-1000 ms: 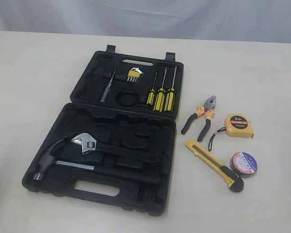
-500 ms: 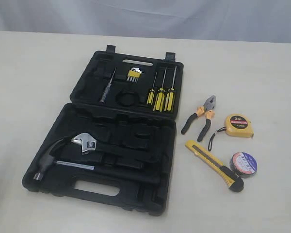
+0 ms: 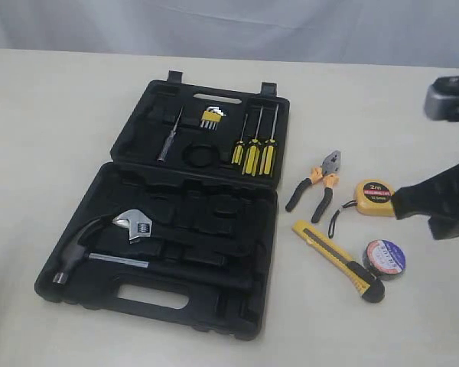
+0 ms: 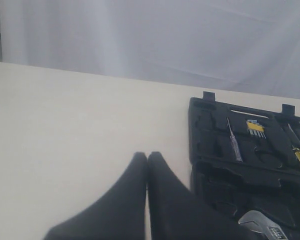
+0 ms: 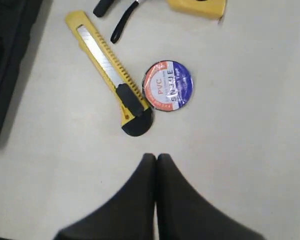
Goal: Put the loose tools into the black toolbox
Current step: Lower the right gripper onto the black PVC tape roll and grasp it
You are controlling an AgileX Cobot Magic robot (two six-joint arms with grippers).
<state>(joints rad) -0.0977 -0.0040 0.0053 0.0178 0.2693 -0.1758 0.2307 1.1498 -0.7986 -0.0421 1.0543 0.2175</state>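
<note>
The black toolbox (image 3: 214, 214) lies open on the table, both halves flat. To its right lie the pliers (image 3: 315, 186), the yellow tape measure (image 3: 375, 198), the utility knife (image 3: 333, 256) and the black tape roll (image 3: 384, 258). My right gripper (image 3: 398, 203) has come in from the right edge and hangs shut beside the tape measure, holding nothing. Its wrist view shows the knife (image 5: 110, 70), the tape roll (image 5: 167, 86) and a corner of the tape measure (image 5: 197, 7) ahead of the shut gripper (image 5: 155, 157). My left gripper (image 4: 147, 155) is shut and empty, left of the toolbox (image 4: 210, 150).
The toolbox holds a hammer (image 3: 84, 248), a silver adjustable wrench (image 3: 135, 225), three yellow-handled screwdrivers (image 3: 254, 155), hex keys (image 3: 211, 117) and a slim silver tool (image 3: 168, 138). A grey backdrop stands behind the beige table (image 3: 53, 130).
My right arm has come into the exterior view from the right edge, reaching the tape measure. The tools and the toolbox have not moved.
</note>
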